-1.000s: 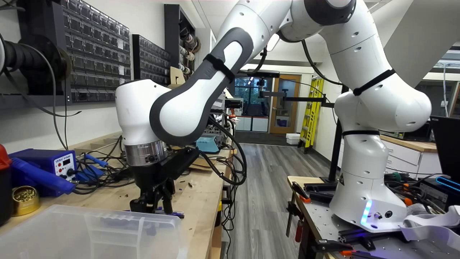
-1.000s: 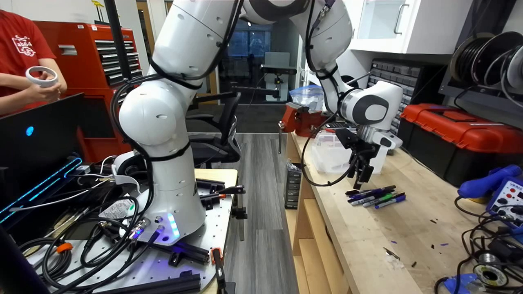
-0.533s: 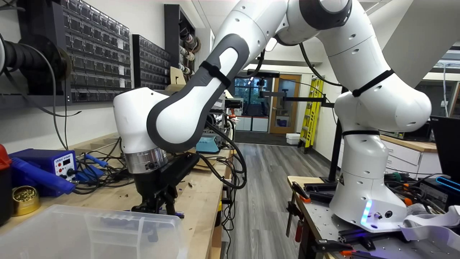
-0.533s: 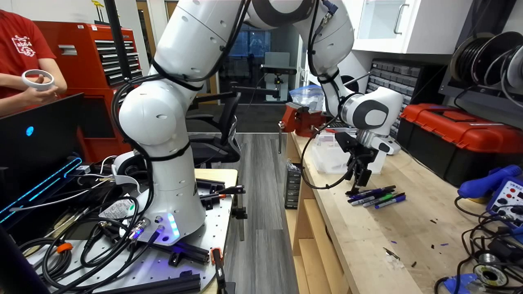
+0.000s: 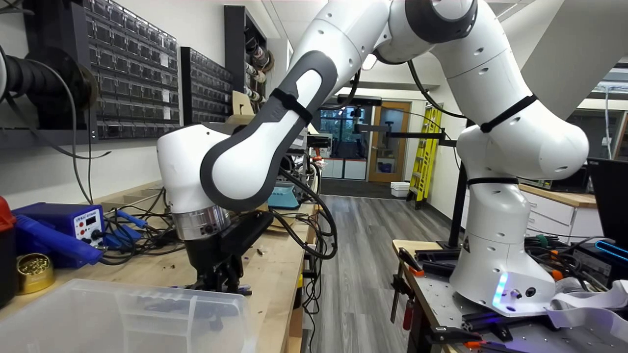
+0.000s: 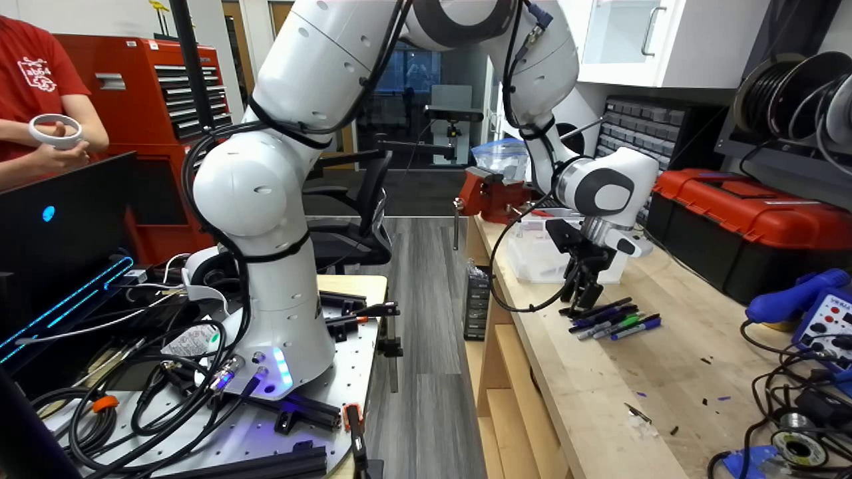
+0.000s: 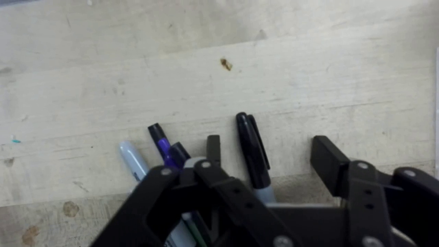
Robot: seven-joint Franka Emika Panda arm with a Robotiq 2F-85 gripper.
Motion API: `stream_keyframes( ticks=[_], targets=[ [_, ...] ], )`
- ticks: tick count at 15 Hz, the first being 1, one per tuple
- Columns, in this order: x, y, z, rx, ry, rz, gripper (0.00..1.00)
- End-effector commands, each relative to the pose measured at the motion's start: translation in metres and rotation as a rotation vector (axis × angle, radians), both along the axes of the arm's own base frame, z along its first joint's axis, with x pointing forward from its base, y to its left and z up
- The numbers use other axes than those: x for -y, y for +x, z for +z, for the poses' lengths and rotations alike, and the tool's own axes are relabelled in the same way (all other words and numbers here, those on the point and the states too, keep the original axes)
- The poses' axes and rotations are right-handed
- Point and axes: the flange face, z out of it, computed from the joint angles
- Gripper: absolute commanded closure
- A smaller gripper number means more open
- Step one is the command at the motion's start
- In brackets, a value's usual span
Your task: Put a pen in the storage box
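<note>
My gripper [image 7: 268,147] is open, down at table level at one end of a bunch of pens. In the wrist view a pen with a black cap and light grey barrel [image 7: 253,151] lies between the fingers, nearer the left finger and apart from the right one. Other pens, purple and light grey [image 7: 133,159], lie left of the left finger, partly hidden by it. In an exterior view the pens [image 6: 629,322] lie beside the gripper [image 6: 578,309]. The frosted storage box [image 5: 122,318] stands close by; it also shows behind the gripper in an exterior view [image 6: 532,259].
The wooden workbench [image 6: 639,399] carries a black and red toolbox [image 6: 752,233], a red vise [image 6: 492,196] and a blue soldering station [image 5: 86,223] with tangled cables. The robot's hanging cable loop [image 6: 496,279] passes over the bench edge. A person in red [image 6: 40,100] stands far left.
My gripper has come down to the table around the black-capped pen and is closing. A few pens in the bunch have shifted slightly. The storage box has not moved.
</note>
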Motion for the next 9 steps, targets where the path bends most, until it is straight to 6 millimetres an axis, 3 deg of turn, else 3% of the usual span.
stream_keyframes(
  ticks=[1,6,9],
  targets=[
    [0.0045,0.0060,0.0037,-0.008,0.020,-0.003,0.60],
    [0.0060,0.0079,0.0088,0.001,0.028,-0.003,0.93],
    [0.0094,0.0077,0.0125,0.002,0.039,0.005,0.99]
  ],
)
